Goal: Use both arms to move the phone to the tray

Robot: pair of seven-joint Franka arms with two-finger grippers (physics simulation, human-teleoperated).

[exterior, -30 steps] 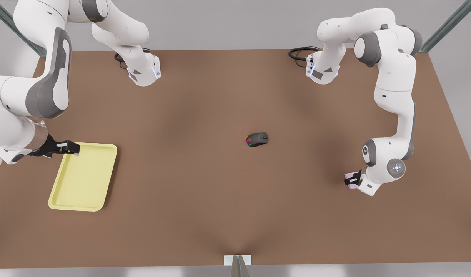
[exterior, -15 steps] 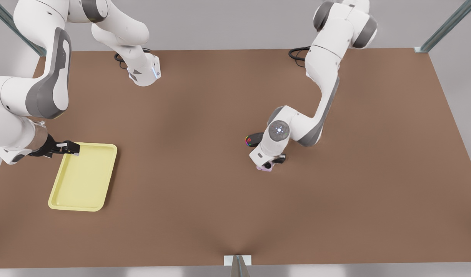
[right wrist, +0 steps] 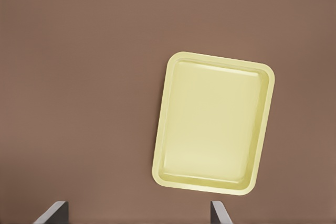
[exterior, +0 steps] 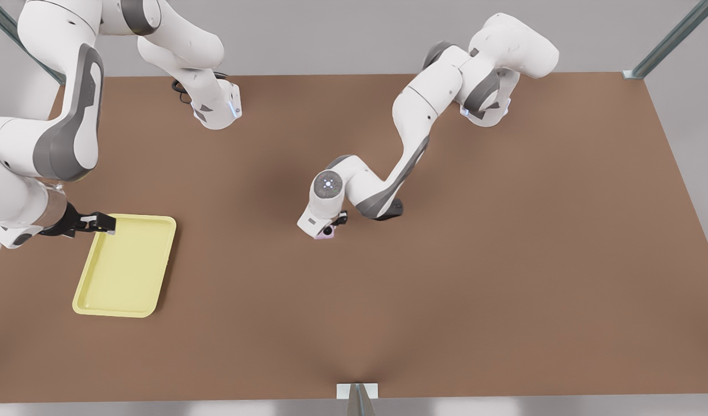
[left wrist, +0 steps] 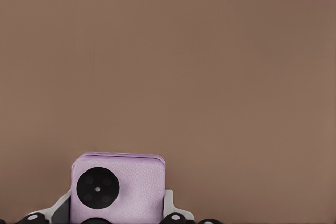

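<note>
L arm reaches in from the far side on the front view's right, folded at the elbow, wrist low over mid-table. Left gripper (exterior: 328, 230) sits just under the wrist, fingers clamped on the phone (exterior: 324, 234); the pink edge peeks out below the wrist housing. In the left wrist view the phone (left wrist: 117, 188) sits between the fingers (left wrist: 59, 209), black circle facing the cam, brown table (left wrist: 210, 77) beyond it. Can't tell whether the phone touches the table or is held just above it.

R arm is at the front view's left, big elbow bent, forearm pointing toward the tray. Right gripper (exterior: 102, 223) is at the tray's far corner, over the rim. Fingers (right wrist: 52, 213) are spread wide apart, nothing between them. It waits there.

Tray (exterior: 125, 266) lies flat on the table nr the front view's left edge, well apart from the phone. Right wrist view shows the tray (right wrist: 212, 121) lying at a slight tilt.
</note>
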